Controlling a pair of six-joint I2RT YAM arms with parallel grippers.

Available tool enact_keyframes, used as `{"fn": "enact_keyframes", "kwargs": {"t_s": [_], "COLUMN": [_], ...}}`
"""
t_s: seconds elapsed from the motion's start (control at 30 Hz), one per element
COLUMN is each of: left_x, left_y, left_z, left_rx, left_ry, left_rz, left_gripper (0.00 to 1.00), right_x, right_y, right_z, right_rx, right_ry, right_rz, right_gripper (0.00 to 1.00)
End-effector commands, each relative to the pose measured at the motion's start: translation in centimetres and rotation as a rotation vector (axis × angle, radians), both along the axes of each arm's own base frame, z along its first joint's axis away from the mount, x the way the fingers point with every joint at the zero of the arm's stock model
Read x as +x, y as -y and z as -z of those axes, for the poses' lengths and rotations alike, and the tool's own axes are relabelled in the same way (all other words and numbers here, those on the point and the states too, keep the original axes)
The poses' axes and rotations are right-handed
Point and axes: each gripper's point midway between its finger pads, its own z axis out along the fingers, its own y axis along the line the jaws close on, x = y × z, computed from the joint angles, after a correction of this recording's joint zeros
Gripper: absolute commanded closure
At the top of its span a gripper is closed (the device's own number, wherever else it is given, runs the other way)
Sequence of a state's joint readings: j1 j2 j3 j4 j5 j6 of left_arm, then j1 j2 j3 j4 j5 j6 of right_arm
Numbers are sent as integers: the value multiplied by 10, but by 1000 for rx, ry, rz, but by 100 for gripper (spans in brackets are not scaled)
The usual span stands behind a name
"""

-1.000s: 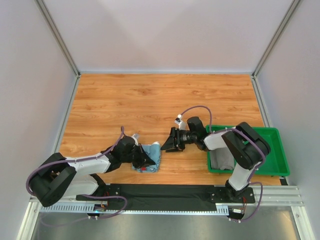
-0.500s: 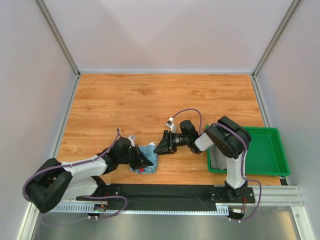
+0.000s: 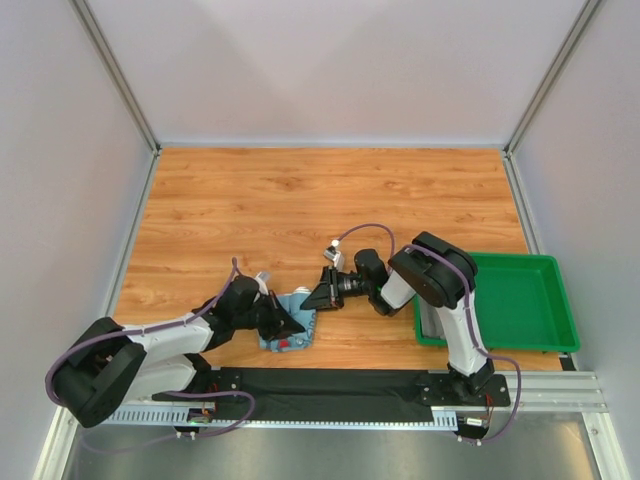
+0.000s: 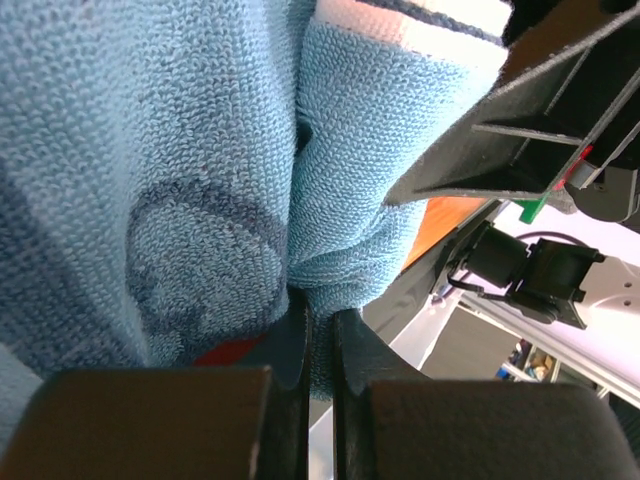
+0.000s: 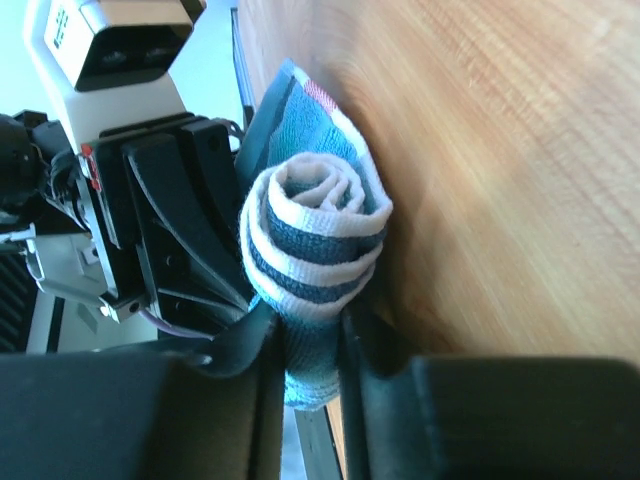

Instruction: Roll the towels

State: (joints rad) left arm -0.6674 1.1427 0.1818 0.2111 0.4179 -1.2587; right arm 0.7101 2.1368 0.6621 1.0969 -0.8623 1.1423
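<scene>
Right hand [image 3: 314, 297] moved leftward; it and left hand [image 3: 293, 325] both clamp one blue towel [image 5: 315, 238], partly rolled.

The blue towel [image 4: 150, 150] fills the left and top of the frame. At bottom centre the left gripper [image 4: 320, 335] pinches its fold; the right gripper [image 4: 520, 140] sits upper right.

From above, fingers [image 3: 284, 321] hide much of the light blue towel [image 3: 300, 336].
</scene>
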Motion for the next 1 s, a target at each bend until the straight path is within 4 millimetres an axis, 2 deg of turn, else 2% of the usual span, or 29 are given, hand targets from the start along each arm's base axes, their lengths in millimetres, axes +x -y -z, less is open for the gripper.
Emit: {"fn": "enact_keyframes", "kwargs": {"t_s": [0.0, 0.07, 0.1, 0.13, 0.2, 0.23, 0.27, 0.3, 0.33, 0.37, 0.4, 0.43, 0.47, 0.5, 0.6, 0.63, 0.67, 0.7, 0.77, 0.87, 0.97], "left_x": [-24, -20, -25, -13, -6, -1, 1, 4, 11, 14, 11, 21, 23, 27, 28, 32, 33, 33, 36, 38, 39], "left_y": [-27, -26, -36, -30, -34, -33, -33, -32, -30, -30, -35, -29, -31, -33, -43, -38, -37, -35, -23, 0, 37], "left_z": [35, 25, 29, 16, 9, -2, -5, -10, -20, -22, -22, -36, -35, -44, -46, -55, -57, -59, -68, -83, -92], "left_rx": [153, 198, 270, 281, 349, 377, 398, 419, 459, 489, 553, 576, 632, 712, 884, 898, 918, 953, 957, 965, 902], "left_ry": [-74, -55, -58, -12, 24, 61, 73, 90, 130, 140, 146, 186, 195, 235, 270, 295, 306, 335, 393, 531, 653], "left_rz": [34, 92, 138, 158, 183, 223, 239, 254, 281, 301, 327, 333, 364, 376, 419, 415, 417, 421, 418, 429, 458], "left_gripper": [100, 100, 98, 92, 86, 81, 78, 76, 71, 69, 68, 66, 65, 63, 61, 59, 59, 58, 57, 55, 55], "right_x": [-1, 6, 10, 18, 29, 36, 34, 37, 49, 45, 56, 57, 56, 59, 57, 56, 50, 54, 49, 47, 45], "right_y": [-7, -3, 0, 4, 13, 20, 29, 38, 48, 60, 69, 75, 80, 84, 91, 90, 94, 93, 93, 88, 83], "right_z": [-2, -6, -4, -5, -4, -1, 0, 4, 10, 15, 5, 5, 5, 3, 5, 5, 9, 7, 9, 5, -2], "right_rx": [37, 26, 6, -4, -78, -123, -212, -281, -371, -453, -492, -532, -578, -604, -666, -674, -709, -720, -751, -760, -760], "right_ry": [36, 40, 33, 37, 51, 59, 36, 92, 120, 105, 152, 173, 160, 170, 158, 159, 141, 146, 134, 131, 129], "right_rz": [17, 58, 96, 126, 189, 223, 241, 246, 322, 333, 398, 404, 402, 417, 414, 411, 400, 408, 390, 374, 362], "right_gripper": [90, 92, 95, 97, 100, 100, 100, 100, 100, 100, 100, 100, 100, 100, 100, 100, 100, 99, 100, 100, 100]}}
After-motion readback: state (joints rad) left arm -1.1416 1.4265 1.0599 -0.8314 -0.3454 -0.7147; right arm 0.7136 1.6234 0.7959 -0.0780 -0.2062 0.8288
